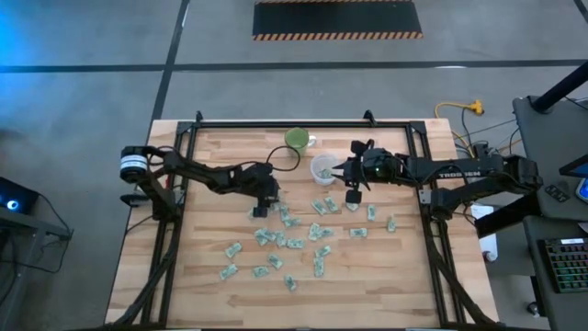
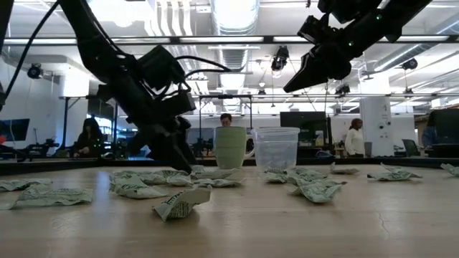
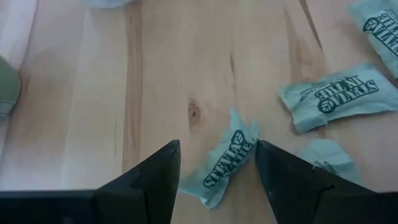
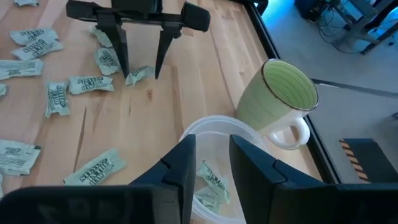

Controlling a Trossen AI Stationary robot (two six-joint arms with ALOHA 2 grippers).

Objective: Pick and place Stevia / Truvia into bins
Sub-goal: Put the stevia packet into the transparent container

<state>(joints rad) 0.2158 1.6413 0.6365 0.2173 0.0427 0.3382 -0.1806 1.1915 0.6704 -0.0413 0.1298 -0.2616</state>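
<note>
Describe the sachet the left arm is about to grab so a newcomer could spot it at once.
On the wooden table, find the left gripper lowered near the green mug. The sachet lies between its open fingers. Unlike its neighbours, it alone is straddled by them.

The table [image 1: 184,276] is pale wood planks set in a black metal frame [image 1: 303,122]. Around it lies grey concrete floor [image 1: 92,37] crossed by dark seams, with a black mat edged in yellow-and-black hazard stripes [image 1: 337,18]. A yellow cable [image 1: 459,108] coils near a dark desk holding a keyboard [image 1: 562,262]. Beyond the table, the low view shows an open workshop: white ceiling ducts [image 2: 172,18], bright strip lights [image 2: 235,14], monitors [image 2: 301,122], and 3 people [image 2: 354,137] in the distance
</note>
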